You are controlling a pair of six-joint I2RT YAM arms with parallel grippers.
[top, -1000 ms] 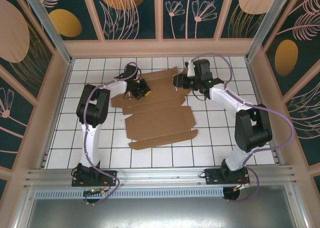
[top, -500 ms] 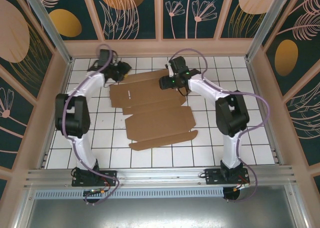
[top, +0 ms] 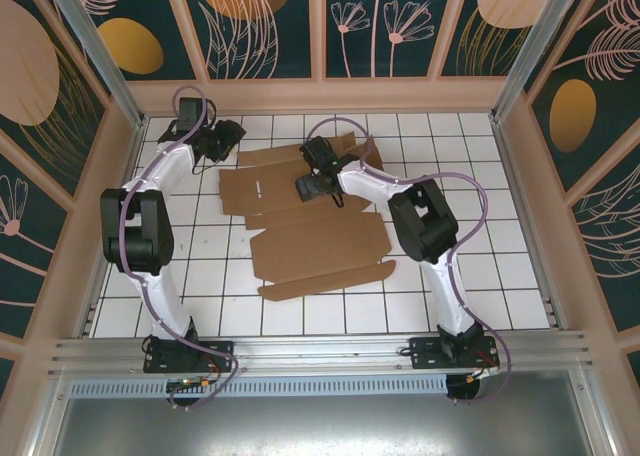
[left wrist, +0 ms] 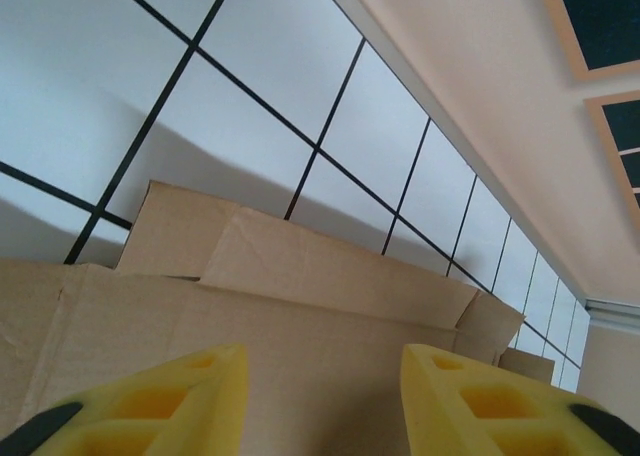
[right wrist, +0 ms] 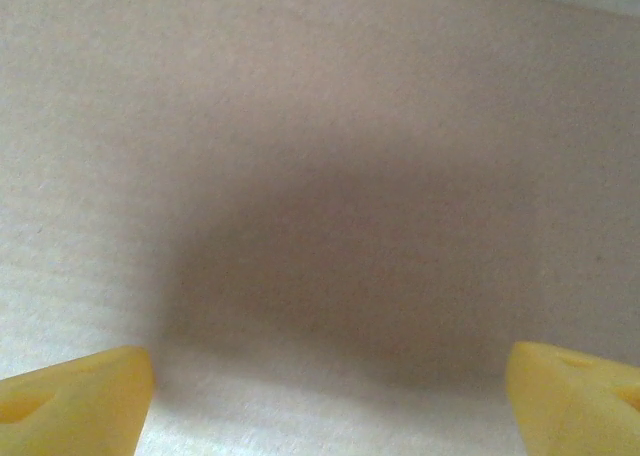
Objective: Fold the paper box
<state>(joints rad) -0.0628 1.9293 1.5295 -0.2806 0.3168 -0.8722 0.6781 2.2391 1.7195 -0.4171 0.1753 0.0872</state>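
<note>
The paper box (top: 315, 241) is a brown cardboard sheet with flaps and creases, lying flat on the white tiled floor. My left gripper (top: 230, 133) hangs at the sheet's far left corner. In the left wrist view its yellow fingers (left wrist: 190, 401) stand apart over the cardboard (left wrist: 330, 286), holding nothing. My right gripper (top: 308, 186) is low over the sheet's far panel. In the right wrist view the gripper (right wrist: 330, 396) is spread wide, with bare cardboard (right wrist: 330, 176) close beneath and nothing between the fingers.
The back wall's pale base (top: 320, 94) runs just beyond the sheet, with side walls left and right. A metal rail (top: 320, 351) crosses the near edge, where both arm bases are bolted. Bare tiles (top: 480, 226) lie right of the sheet.
The left gripper left the sheet's far panel, swung back-left to the corner and opened. The right gripper slid left over the far panel and opened wider.
</note>
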